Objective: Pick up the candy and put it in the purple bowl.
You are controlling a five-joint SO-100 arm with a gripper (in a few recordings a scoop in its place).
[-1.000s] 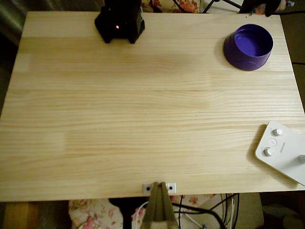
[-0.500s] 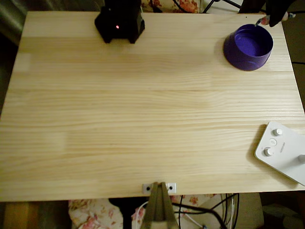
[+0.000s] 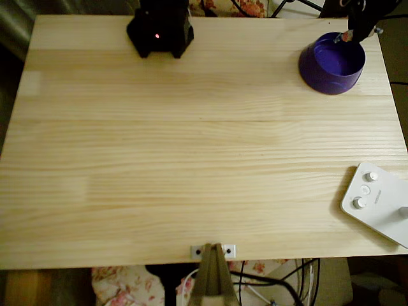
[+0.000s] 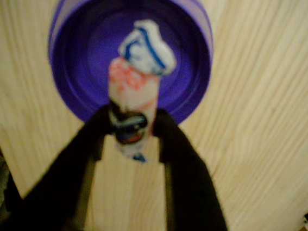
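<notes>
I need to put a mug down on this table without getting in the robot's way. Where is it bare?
The wide wooden middle and left of the table, below the black arm base, is bare. The right side is crowded: the gripper holds the candy over the purple bowl, and the white device sits below.

Purple, pink-white and pale wood

Purple bowl [image 4: 130,53]; candy [image 4: 136,86] pinkish-white (red and blue marks); black gripper [image 4: 131,128]; pale wood-grain table [image 3: 191,159].

In the overhead view, my hand [image 3: 349,33] hangs over the purple bowl [image 3: 331,64] at two o'clock; table [image 3: 191,159] centre lies open, black base [image 3: 159,29] at twelve, white device [image 3: 377,201] at four.
</notes>
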